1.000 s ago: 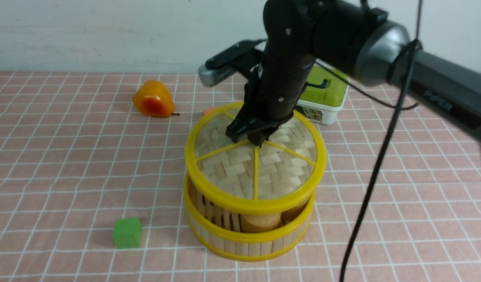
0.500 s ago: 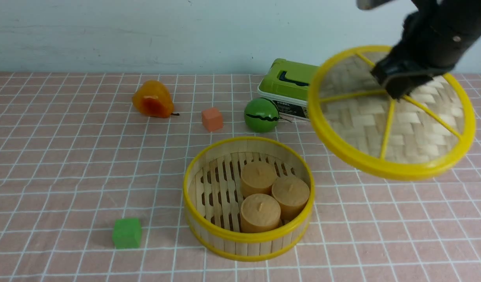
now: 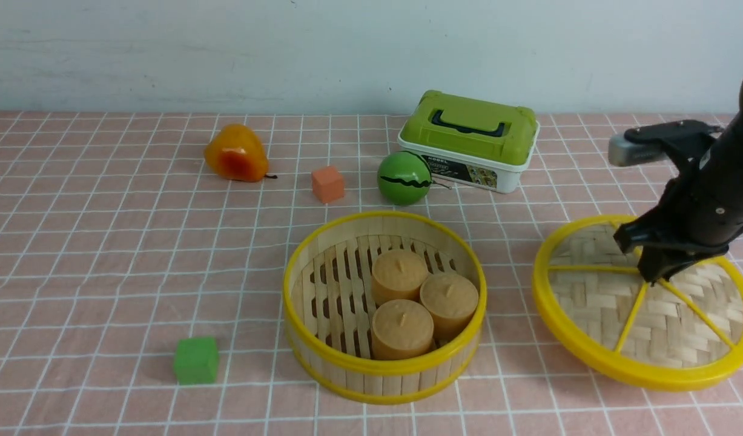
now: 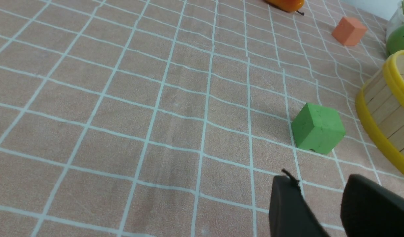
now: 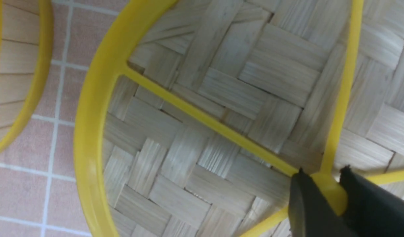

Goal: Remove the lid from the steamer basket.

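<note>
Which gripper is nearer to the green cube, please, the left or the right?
The left. The left gripper hangs close beside the green cube; the right gripper grips the lid across the steamer basket from it.

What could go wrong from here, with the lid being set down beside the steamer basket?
The right gripper is shut on the central knob of the lid; rising without opening would likely lift or drag the lid. The lid hangs near the steamer basket, so a sideways drag might bump it and jostle the three tan cylinders inside.
</note>
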You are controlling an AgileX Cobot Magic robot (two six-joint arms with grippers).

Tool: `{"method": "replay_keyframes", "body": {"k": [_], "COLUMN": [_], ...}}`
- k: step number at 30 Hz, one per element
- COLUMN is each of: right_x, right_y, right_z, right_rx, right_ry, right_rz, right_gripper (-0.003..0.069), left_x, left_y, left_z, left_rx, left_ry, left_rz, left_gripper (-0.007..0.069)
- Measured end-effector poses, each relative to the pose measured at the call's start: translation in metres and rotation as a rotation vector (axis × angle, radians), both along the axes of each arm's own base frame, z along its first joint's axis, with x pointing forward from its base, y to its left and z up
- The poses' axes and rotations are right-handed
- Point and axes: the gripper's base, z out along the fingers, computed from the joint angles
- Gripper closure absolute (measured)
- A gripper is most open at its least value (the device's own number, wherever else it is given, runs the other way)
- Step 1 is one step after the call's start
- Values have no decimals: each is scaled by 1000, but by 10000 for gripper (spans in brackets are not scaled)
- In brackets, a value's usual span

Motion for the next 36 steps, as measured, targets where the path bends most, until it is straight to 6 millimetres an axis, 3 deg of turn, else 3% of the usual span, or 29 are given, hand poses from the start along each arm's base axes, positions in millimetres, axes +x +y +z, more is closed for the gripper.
{"method": "replay_keyframes", "body": {"k": [6,11,13,18,23,25,26,27,28,31,32,33,36], "right_x": [13,16,16,15,4,-17,-19,-35,-47,-88,-103,-107,-163], "right_y": [2,3,3,6,8,10,10,11,11,12,12,12,9], "right_z": [-35,-47,-46,-40,-2,50,54,84,101,141,151,152,172], "right_rx": [15,20,26,63,107,158,158,182,196,231,240,243,259], "right_ry": [52,79,78,69,-29,-170,-181,-269,-324,-466,-509,-512,-643], "right_rz": [-13,-17,-20,-35,-44,-34,-31,-5,12,63,79,82,107], "right_gripper": [578,558,529,368,302,298,298,304,313,368,396,403,524], "left_x": [0,0,0,0,0,0,0,0,0,0,0,0,0], "left_y": [0,0,0,0,0,0,0,0,0,0,0,0,0], "left_z": [0,0,0,0,0,0,0,0,0,0,0,0,0], "left_rx": [0,0,0,0,0,0,0,0,0,0,0,0,0], "left_ry": [0,0,0,0,0,0,0,0,1,1,1,1,1], "left_rz": [0,0,0,0,0,0,0,0,0,0,0,0,0], "left_gripper": [386,386,386,386,386,386,386,386,386,386,386,386,386]}}
